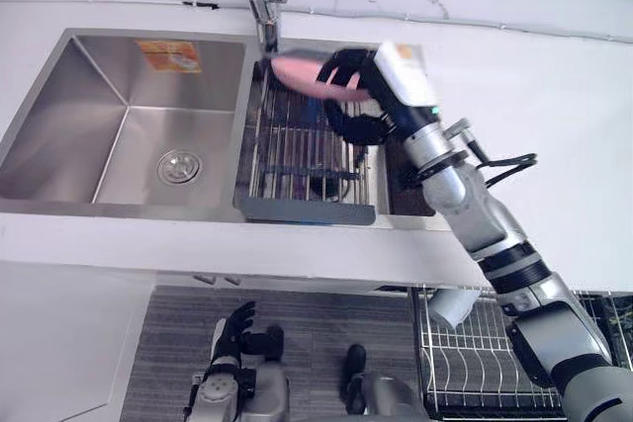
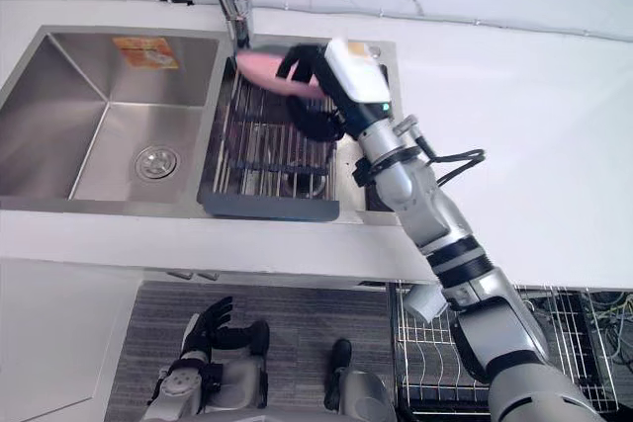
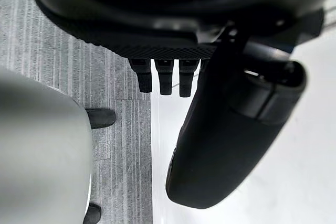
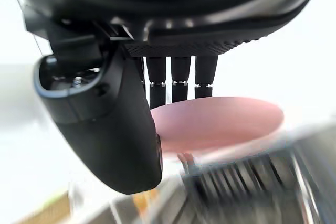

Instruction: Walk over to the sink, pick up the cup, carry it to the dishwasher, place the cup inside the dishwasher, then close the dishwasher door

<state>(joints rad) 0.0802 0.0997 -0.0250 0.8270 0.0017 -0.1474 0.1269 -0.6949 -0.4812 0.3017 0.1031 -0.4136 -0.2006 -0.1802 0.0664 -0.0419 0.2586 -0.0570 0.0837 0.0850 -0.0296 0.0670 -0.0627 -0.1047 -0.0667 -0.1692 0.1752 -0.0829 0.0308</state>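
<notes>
Right hand (image 2: 318,118), near twelve o'clock, fingers curled round a pink bowl (image 2: 259,66) above a wire rack (image 2: 252,157); faucet (image 2: 235,9) at its eleven o'clock; left hand (image 2: 201,331), fingers spread, at seven o'clock

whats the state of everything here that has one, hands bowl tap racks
pink bowl: on its side, gripped over the sink rack
right hand: shut round the pink bowl
left hand: open, fingers relaxed, hanging low
faucet: no water seen running
dishwasher rack: pulled out, with what looks like a white cup in it
</notes>
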